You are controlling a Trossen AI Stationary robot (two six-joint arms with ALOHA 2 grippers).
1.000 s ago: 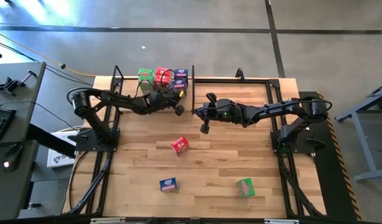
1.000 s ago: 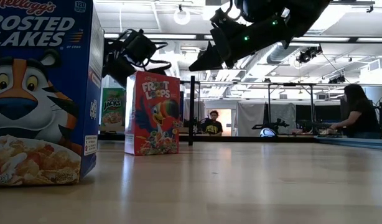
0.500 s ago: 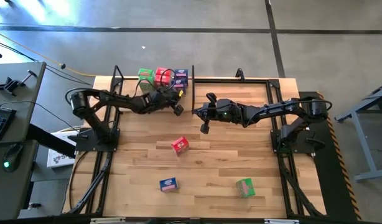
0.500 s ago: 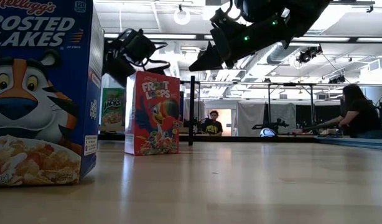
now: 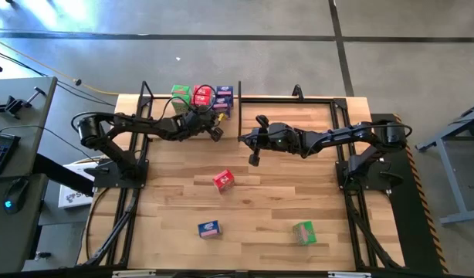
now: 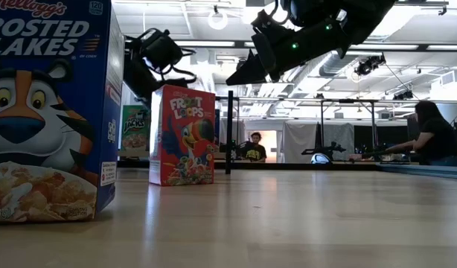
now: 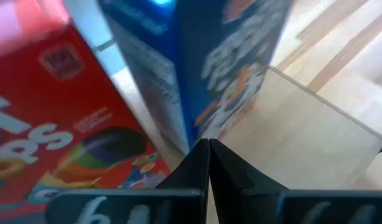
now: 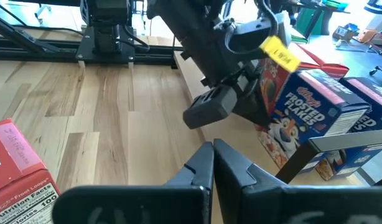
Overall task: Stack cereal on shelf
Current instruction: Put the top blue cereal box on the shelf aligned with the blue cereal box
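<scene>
Green (image 5: 181, 93), red (image 5: 202, 95) and blue (image 5: 225, 94) cereal boxes stand in a row on the shelf (image 7: 303, 130) at the table's far edge. My left gripper (image 5: 214, 131) is shut, its tips just in front of the blue box (image 7: 234, 56) and beside the red one (image 7: 60, 130). My right gripper (image 5: 252, 160) is shut and hangs above the table's middle, right of the black divider (image 5: 238, 116). A red box (image 5: 223, 180), a blue box (image 5: 209, 228) and a green box (image 5: 304, 232) rest on the tabletop. My left gripper's shut fingertips (image 7: 208, 149) point slanting down at the blue box's lower front corner (image 7: 194, 134), where it meets the shelf plank. I cannot tell whether they touch it.
Black frame posts and rails run along the table's far edge (image 5: 299, 96) and both sides. The arm bases stand at left (image 5: 117, 174) and right (image 5: 360, 174). People sit in the room beyond (image 6: 429, 138). Bare wood lies between the three loose boxes.
My left gripper has moved toward the table's far-left, closer to the boxes on the shelf, staying shut. The right arm and the loose boxes have kept still.
</scene>
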